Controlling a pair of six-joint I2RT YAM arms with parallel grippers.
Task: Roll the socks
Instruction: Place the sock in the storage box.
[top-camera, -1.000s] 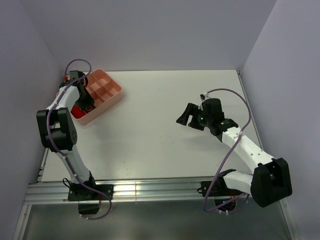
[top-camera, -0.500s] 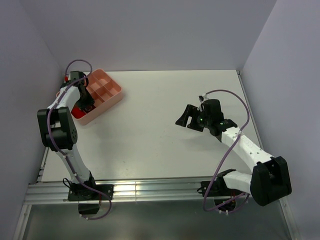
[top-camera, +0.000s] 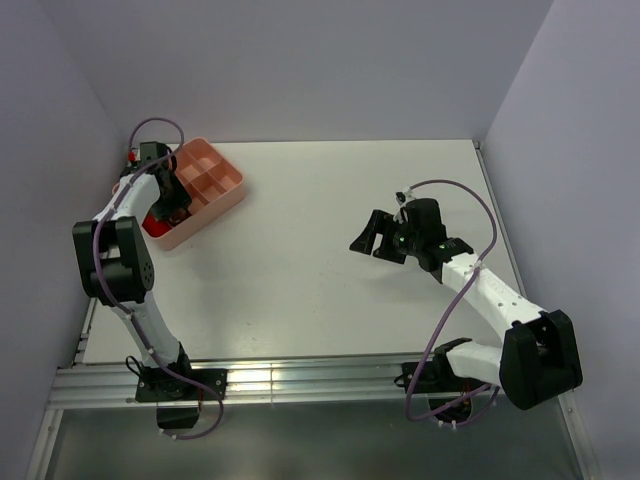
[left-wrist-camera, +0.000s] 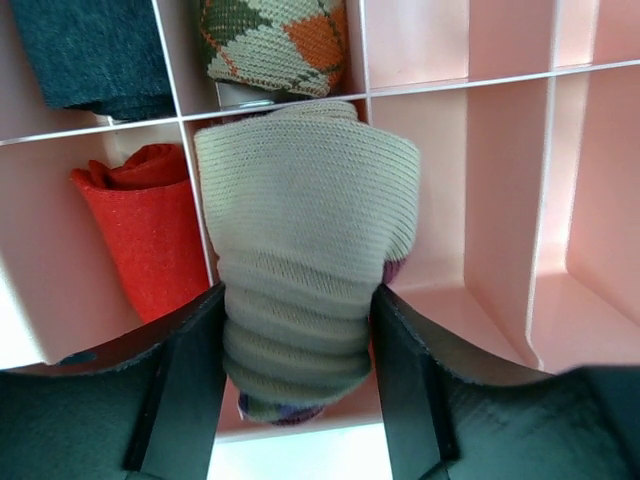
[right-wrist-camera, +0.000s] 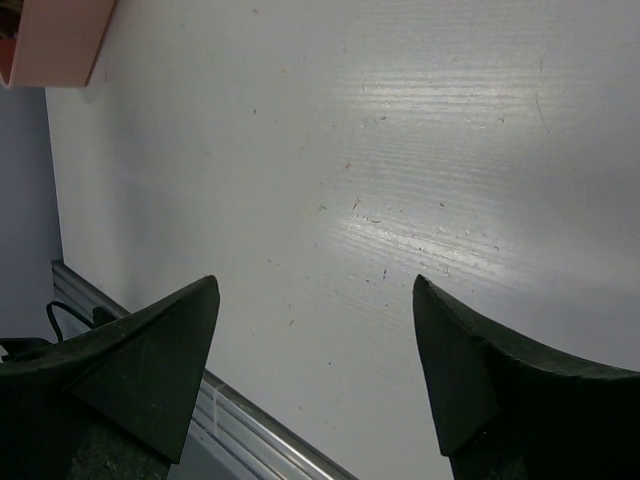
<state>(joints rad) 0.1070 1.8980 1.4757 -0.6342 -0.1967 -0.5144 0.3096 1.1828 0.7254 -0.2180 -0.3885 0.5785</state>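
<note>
In the pink plastic tray (left-wrist-camera: 480, 80), a fuzzy dark bundle (left-wrist-camera: 95, 50) and a knitted red bundle (left-wrist-camera: 135, 220) are lying leftmost. Next over, the left tool (left-wrist-camera: 297, 295) is flanking the ribbed, rolled tan sock (left-wrist-camera: 305, 190), touching both sides; whether it is squeezing, I cannot tell. The rolled argyle sock (left-wrist-camera: 275, 40) is sitting just behind. The right tool (right-wrist-camera: 315, 285) is hanging wide open, empty, over the smooth white tabletop (right-wrist-camera: 400, 120).

We log two arms, left arm (top-camera: 112, 262) and right arm (top-camera: 490, 295): white links, chunky black joint housings, black base mounts. A thin purple cable (top-camera: 455, 182) loops along each. Left gripper (left-wrist-camera: 297, 290) has flat black slab fingers; right gripper (right-wrist-camera: 316, 285) has matte black wedges.
</note>
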